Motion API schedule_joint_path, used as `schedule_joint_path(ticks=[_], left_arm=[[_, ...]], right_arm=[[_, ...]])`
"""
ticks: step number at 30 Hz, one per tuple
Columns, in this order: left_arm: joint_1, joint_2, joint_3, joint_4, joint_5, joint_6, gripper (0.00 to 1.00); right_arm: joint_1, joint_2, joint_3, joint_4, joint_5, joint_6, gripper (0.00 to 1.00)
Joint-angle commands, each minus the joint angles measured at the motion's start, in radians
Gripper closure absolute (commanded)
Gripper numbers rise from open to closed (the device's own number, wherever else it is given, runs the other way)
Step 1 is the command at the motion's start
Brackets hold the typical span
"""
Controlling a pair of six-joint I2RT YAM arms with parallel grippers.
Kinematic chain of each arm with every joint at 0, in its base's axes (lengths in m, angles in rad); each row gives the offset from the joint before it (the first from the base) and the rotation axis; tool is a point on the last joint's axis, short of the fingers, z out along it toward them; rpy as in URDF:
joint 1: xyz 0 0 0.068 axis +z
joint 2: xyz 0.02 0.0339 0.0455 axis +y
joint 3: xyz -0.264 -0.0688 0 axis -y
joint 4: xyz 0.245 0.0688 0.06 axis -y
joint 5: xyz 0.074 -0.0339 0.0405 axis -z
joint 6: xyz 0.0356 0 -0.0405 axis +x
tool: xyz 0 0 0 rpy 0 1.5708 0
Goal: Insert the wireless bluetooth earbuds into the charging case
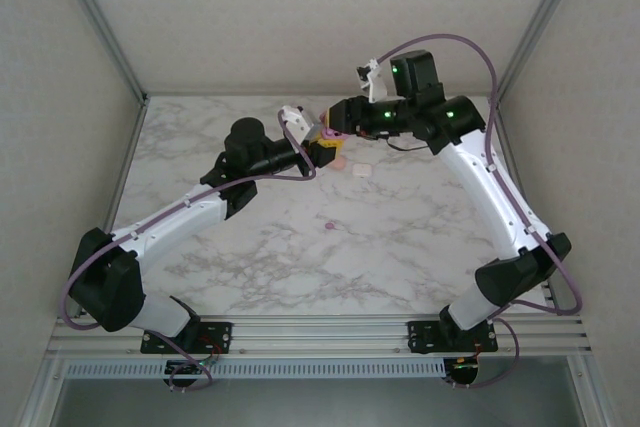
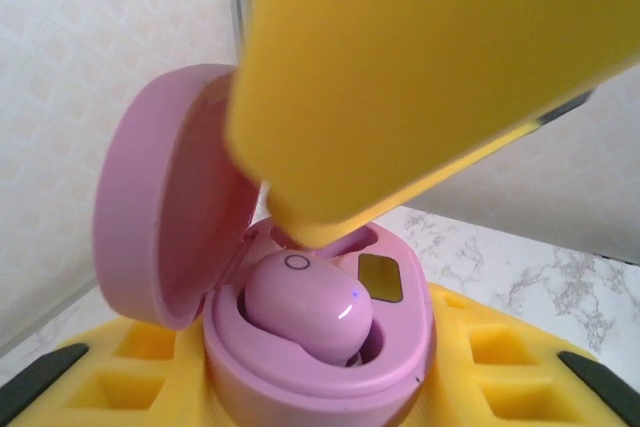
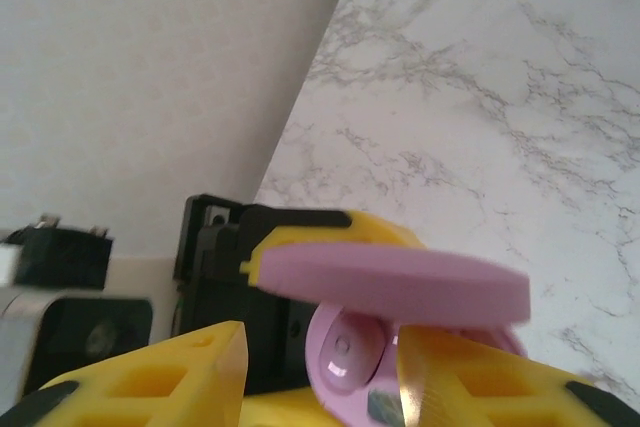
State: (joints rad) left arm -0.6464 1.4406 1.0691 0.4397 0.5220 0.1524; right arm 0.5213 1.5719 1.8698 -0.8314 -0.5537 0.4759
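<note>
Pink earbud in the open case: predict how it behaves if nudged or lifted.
The earbud looks smooth and rounded, so probably slippery and apt to roll. Small, so likely light. Nestled in the case, it should resist a nudge.

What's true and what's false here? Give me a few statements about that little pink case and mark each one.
1. The lid of the charging case stands open. True.
2. The case lies flat on the table. False: the left gripper holds it between its yellow fingers, above the table.
3. A pink earbud sits in one socket of the case. True.
4. The case is white. False: it is pink.
</note>
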Motion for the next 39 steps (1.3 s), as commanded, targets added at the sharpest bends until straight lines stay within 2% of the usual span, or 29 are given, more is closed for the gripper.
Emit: schedule_joint_path(ticks=[1, 3, 7, 11, 13, 14, 18, 20, 23, 31, 39], left_arm=[[-0.002, -0.036, -0.010, 0.062, -0.045, -0.014, 0.80], [0.003, -0.042, -0.018, 0.062, -0.059, -0.014, 0.80], [0.016, -0.057, -0.036, 0.062, -0.086, -0.017, 0.80], [0.027, -0.093, -0.056, 0.051, -0.123, -0.016, 0.80], [0.033, -0.122, -0.064, 0.035, -0.137, -0.011, 0.80], [0.034, -0.140, -0.069, 0.021, -0.149, -0.007, 0.80], [0.034, -0.210, -0.079, -0.040, -0.191, 0.017, 0.80], [0.034, -0.247, -0.087, -0.061, -0.212, 0.032, 0.79], [0.036, -0.290, -0.098, -0.089, -0.230, 0.045, 0.79], [0.034, -0.353, -0.107, -0.136, -0.247, 0.067, 0.79], [0.035, -0.365, -0.102, -0.150, -0.250, 0.072, 0.78]], right_arm=[[-0.004, -0.091, -0.014, -0.010, -0.039, -0.050, 0.55], [-0.005, -0.140, -0.037, -0.004, -0.024, -0.075, 0.55], [-0.020, -0.249, -0.108, 0.012, 0.096, -0.108, 0.54], [-0.048, -0.340, -0.220, -0.017, 0.354, -0.131, 0.56], [-0.076, -0.355, -0.296, -0.041, 0.455, -0.125, 0.54], [-0.093, -0.347, -0.335, -0.054, 0.464, -0.126, 0.54], [-0.117, -0.255, -0.467, -0.054, 0.331, -0.152, 0.54], [-0.116, -0.174, -0.507, -0.045, 0.228, -0.160, 0.56], [-0.095, -0.055, -0.547, -0.023, 0.153, -0.167, 0.57], [0.037, 0.269, -0.468, -0.017, 0.143, -0.256, 0.60], [0.089, 0.481, -0.288, -0.029, 0.115, -0.348, 0.59]])
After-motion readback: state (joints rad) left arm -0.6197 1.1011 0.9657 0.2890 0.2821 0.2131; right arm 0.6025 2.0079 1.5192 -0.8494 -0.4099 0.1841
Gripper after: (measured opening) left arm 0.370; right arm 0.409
